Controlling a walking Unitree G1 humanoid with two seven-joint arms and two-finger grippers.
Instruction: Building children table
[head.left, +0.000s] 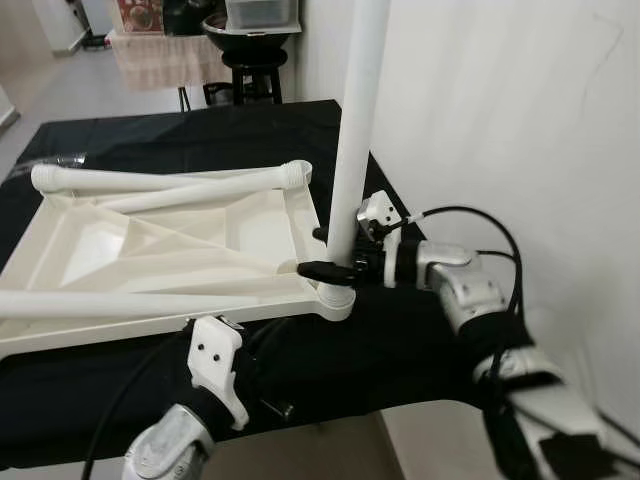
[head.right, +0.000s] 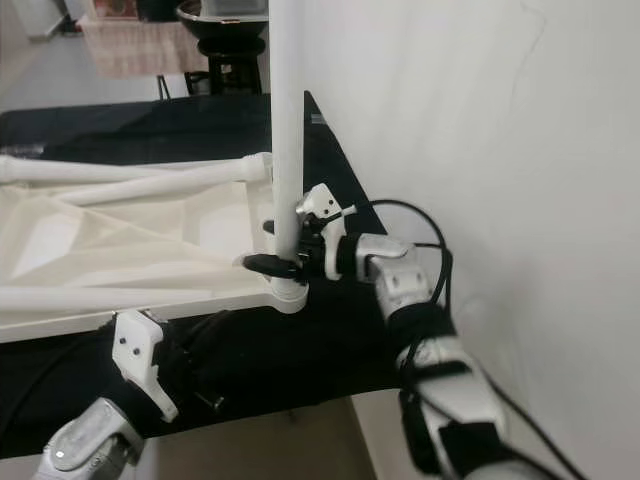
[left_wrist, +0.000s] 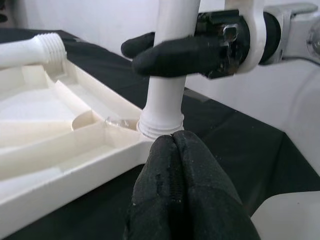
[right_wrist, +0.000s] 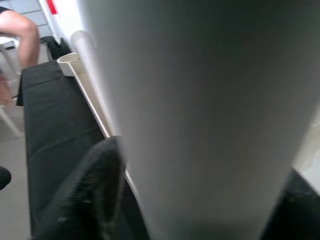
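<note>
Left gripper (left_wrist: 172, 150): hovering nearest to camera, at front edge of work surface, just below the corner socket; fingers (left_wrist: 195, 185) pressed together w/ nothing between, so clenched and empty. Prob. waiting close to steady the tabletop if it is slipping.

Black cloth (head.left: 400, 350): covering the work surface under all parts; prob. protecting the white plastic and stopping it from sliding.

Tabletop (head.left: 160, 250): lying upside down on the cloth, ribbed underside facing up, so that the sockets are reachable from above.

Corner socket (head.left: 336, 298): sitting at front-right corner of tabletop, next to the wall; receiving the bottom end of the upright leg.

Upright leg (head.left: 355, 130): standing vertical in the corner socket, reaching up out of the picture; threaded end seems already in the socket, how deep cannot tell.

Right gripper (head.left: 335, 252): gripping the upright leg low, just above the socket, one finger on each side; holding low prob. for keeping the leg straight while screwing.

Spare legs (head.left: 170, 180): two lying across the far part of the tabletop, one more lying along the front edge (head.left: 110, 303); resting there within reach, not yet mounted.

Stage (judgement): first leg being fitted, three remaining.

Wall (head.left: 500, 120): white, close on the right side, limiting room for the right arm.

Stool (head.left: 250, 70): standing far behind w/ a dark bowl on it.
</note>
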